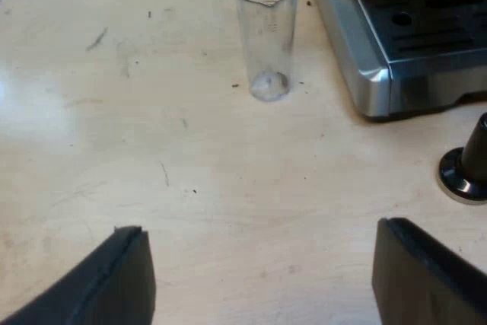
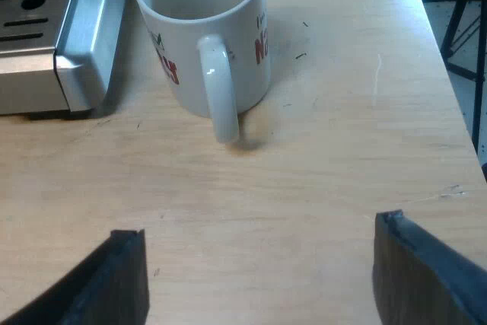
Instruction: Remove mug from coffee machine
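Mug (image 2: 228, 74) is sitting on desk (image 2: 304, 188) beside machine (image 2: 46, 51), ahead of right jaws hovering wide apart; left jaws gaping too.

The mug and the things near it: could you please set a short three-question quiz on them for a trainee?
1. True or false: the mug stands on the espresso machine.
2. The measuring glass is: A upright; B on its side; C held in a gripper.
3. Is the right gripper open or shut?
Key: 1 false, it stands on the table beside the machine; 2 A; 3 open.
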